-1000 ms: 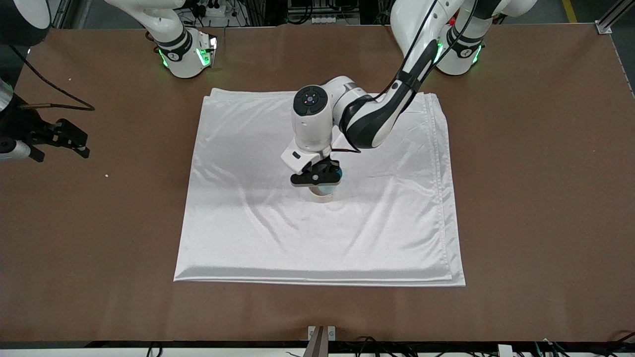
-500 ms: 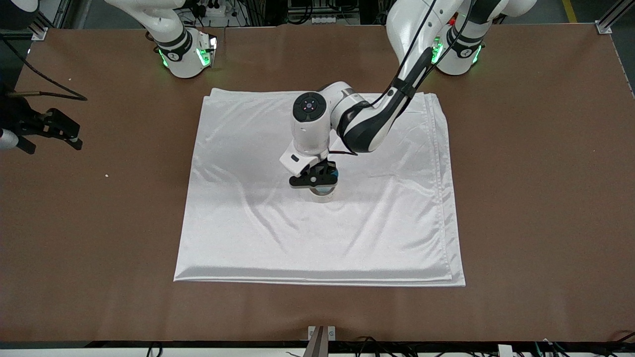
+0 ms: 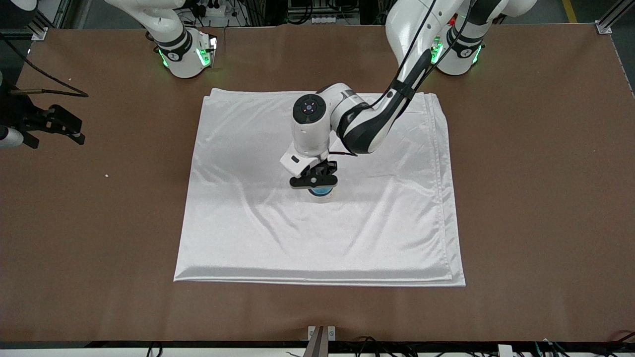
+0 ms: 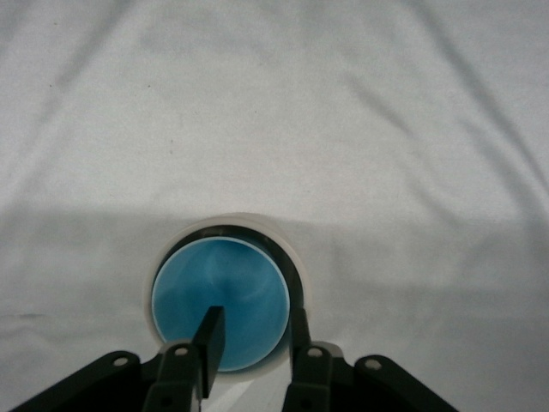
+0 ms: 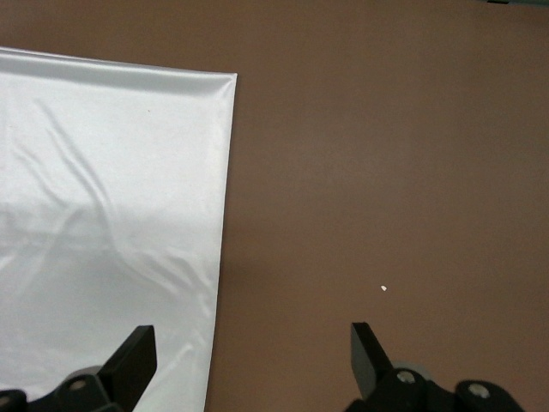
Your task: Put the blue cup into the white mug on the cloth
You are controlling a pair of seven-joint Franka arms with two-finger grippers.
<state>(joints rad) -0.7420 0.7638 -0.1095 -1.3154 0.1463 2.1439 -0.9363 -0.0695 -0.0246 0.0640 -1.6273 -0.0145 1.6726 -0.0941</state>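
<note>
Front view: the left gripper (image 3: 314, 180) hangs low over the middle of the cloth (image 3: 317, 233), right above the white mug (image 3: 321, 197), whose cream wall shows just under the fingers. A sliver of the blue cup (image 3: 320, 190) peeks out at the mug's mouth. The right gripper (image 3: 58, 127) waits over bare table (image 3: 536, 198) toward the right arm's end.

Left wrist view: the blue cup (image 4: 220, 305) sits inside the white mug (image 4: 296, 257) (light-blue, glossy interior ringed by the pale rim), with the left gripper's fingers (image 4: 208, 343) narrowly straddling the cup's wall.

Right wrist view: fingers (image 5: 133, 360) spread wide, holding nothing, over the cloth's (image 5: 103, 215) edge.
</note>
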